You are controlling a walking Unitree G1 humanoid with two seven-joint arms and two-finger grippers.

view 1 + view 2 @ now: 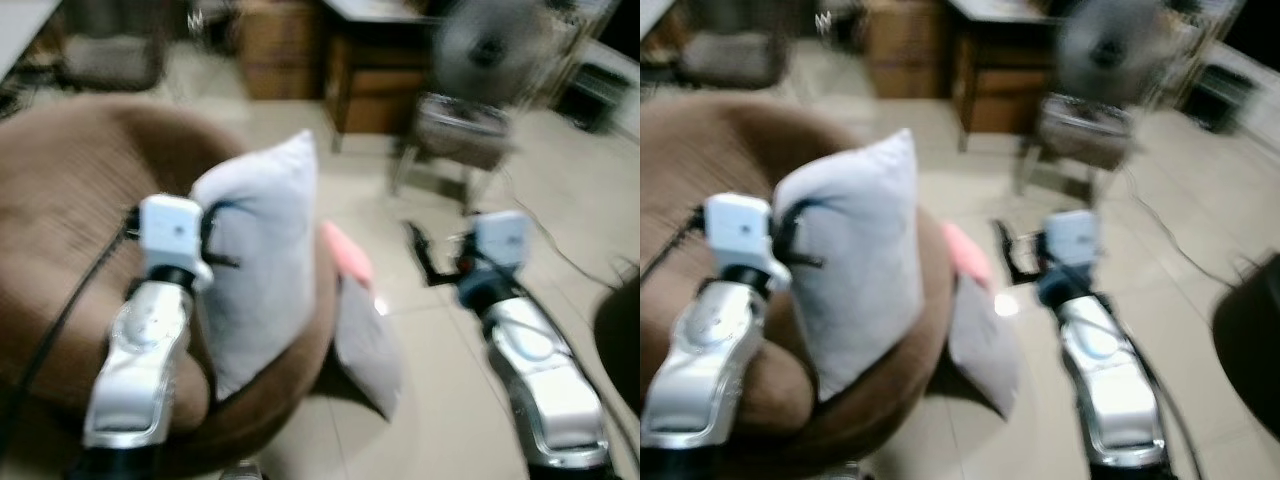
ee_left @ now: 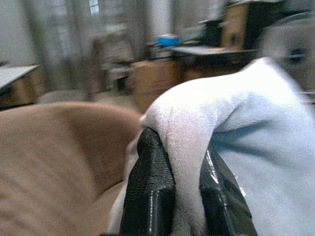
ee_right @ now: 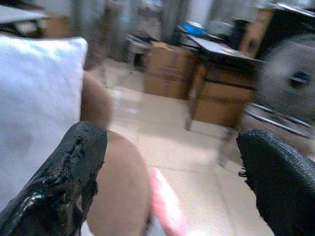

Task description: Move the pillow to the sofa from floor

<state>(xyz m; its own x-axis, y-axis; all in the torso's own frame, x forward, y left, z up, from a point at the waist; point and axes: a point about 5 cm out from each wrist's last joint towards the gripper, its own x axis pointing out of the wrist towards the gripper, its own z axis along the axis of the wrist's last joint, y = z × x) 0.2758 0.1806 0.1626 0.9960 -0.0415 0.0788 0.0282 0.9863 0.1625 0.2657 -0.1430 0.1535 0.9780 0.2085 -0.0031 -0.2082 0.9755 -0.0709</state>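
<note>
A pale grey pillow (image 1: 262, 255) stands upright on the edge of the brown sofa (image 1: 70, 230). My left gripper (image 1: 215, 240) is shut on the pillow's edge; in the left wrist view both black fingers (image 2: 150, 189) pinch a fold of the fabric (image 2: 187, 147). My right gripper (image 1: 425, 258) hangs open over the tiled floor to the right of the sofa, its fingers (image 3: 74, 172) wide apart with nothing between them. A second grey pillow (image 1: 368, 345) leans against the sofa's side on the floor, with a pink thing (image 1: 347, 252) above it.
A standing fan (image 1: 490, 45) and a chair (image 1: 455, 130) stand behind on the right. A wooden desk (image 1: 375, 80) and cardboard boxes (image 3: 167, 69) line the back. A cable runs over the tiles at the right. A dark object (image 1: 620, 340) sits at the right edge.
</note>
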